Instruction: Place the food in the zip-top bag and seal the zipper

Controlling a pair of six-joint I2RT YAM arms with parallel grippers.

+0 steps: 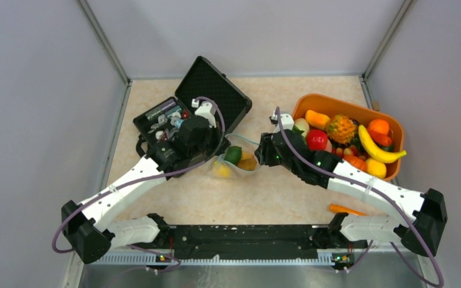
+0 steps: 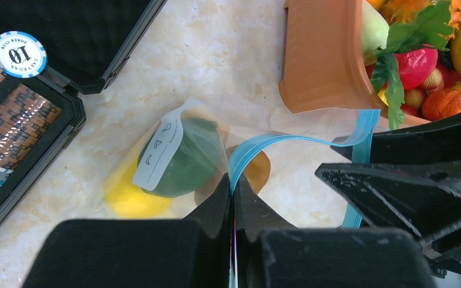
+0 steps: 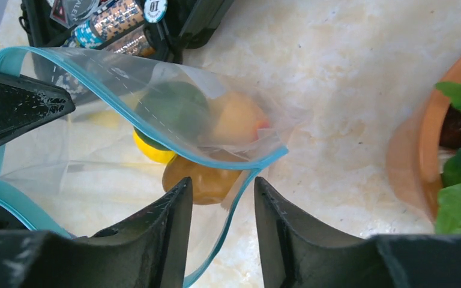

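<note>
The zip-top bag [image 1: 235,161] lies mid-table between both arms, holding a green food piece [image 2: 192,162], a yellow one [image 2: 126,201] and a brownish-orange one [image 3: 201,180]. Its mouth gapes, with the teal zipper [image 2: 276,141] curving between the two grippers. My left gripper [image 2: 233,183] is shut on one end of the zipper. My right gripper [image 3: 222,183] is open at the other end. The zipper strip [image 3: 240,191] runs between its fingers without being pinched. More food [image 1: 342,129] fills the orange basket.
The orange basket [image 1: 312,101] stands at the right, close to the bag. An open black case [image 1: 216,90] with chips and wrapped items sits at back left, under my left arm. An orange stick [image 1: 347,210] lies near the right arm's base.
</note>
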